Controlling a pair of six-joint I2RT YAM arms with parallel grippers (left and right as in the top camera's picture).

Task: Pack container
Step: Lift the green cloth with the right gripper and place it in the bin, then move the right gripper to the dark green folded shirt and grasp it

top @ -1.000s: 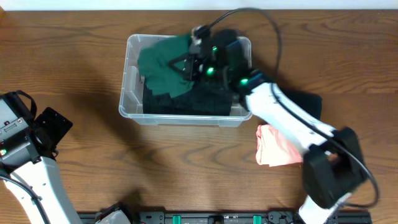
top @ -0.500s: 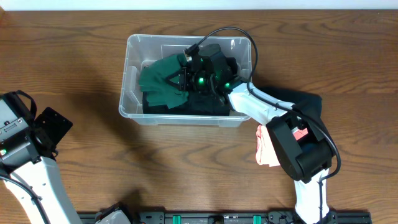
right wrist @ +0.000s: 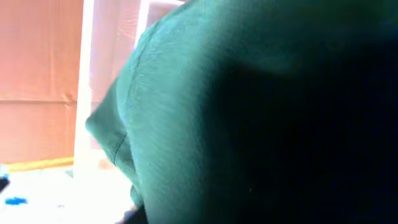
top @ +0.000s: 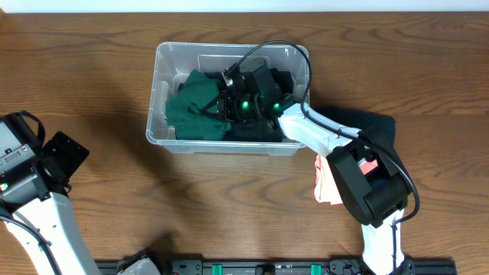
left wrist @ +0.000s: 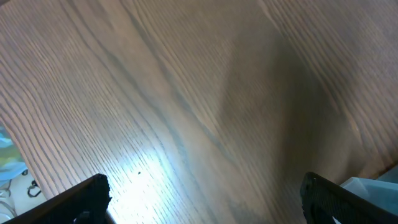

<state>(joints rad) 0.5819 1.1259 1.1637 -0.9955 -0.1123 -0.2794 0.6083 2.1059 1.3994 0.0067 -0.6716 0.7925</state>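
- The large clear, see-through plastic rectangular bin [top: 155, 107] sits at the far middle of the brown wooden table [top: 92, 69]. It already holds a crumpled dark green garment [top: 191, 107] with black cloth [top: 263, 131] next to it.
- The bin looks light and fairly stiff but slick-walled. I'd guess it slides if nudged, so the rim or a corner is the place to take it.
- The clothes are soft and floppy, best pinched at a bunched fold.
- The right gripper [top: 227, 99] is down inside the bin against the green garment. Its own camera shows mostly green fabric, so I cannot tell whether it is closed on the cloth.
- The left gripper [left wrist: 208, 199] hangs over bare table at the near left, fingers spread wide and holding nothing.
- Outside, a folded pink cloth [top: 330, 183] and a black garment [top: 380, 126] lie right of the bin, partly hidden under the right arm, which reaches in over the bin's right corner.
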